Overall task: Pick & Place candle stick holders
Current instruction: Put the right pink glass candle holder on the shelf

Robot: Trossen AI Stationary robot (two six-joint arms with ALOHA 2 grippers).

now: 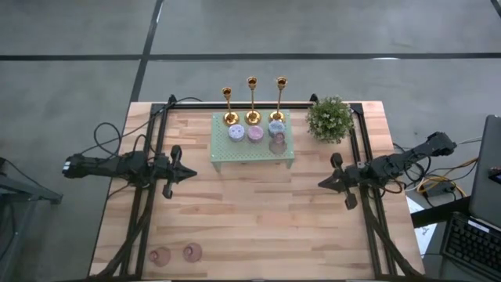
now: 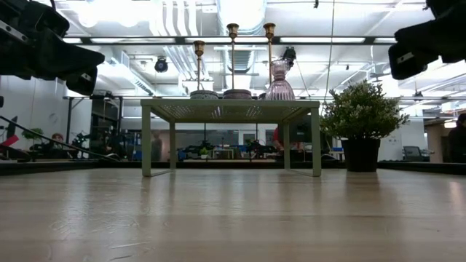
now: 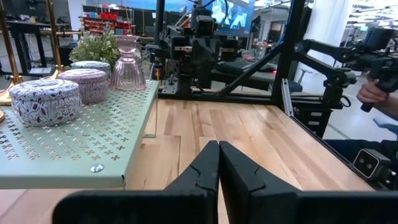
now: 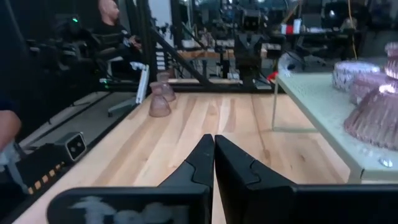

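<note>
Both pincers are closed and empty: left pincer (image 1: 190, 173), right pincer (image 1: 322, 183). Most holders (image 1: 254, 133) stand on the stand (image 1: 227, 153) between them; two pink cups (image 1: 177, 254) remain on the worktop (image 1: 258, 219) at its near edge.

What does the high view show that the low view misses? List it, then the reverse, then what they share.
Only the high view shows two pink holders on the near edge of the table and both arms whole, with the left hand and the right hand shut. Only the low view shows the room behind. Both show the green stand, three gold candlesticks, and the potted plant.
</note>
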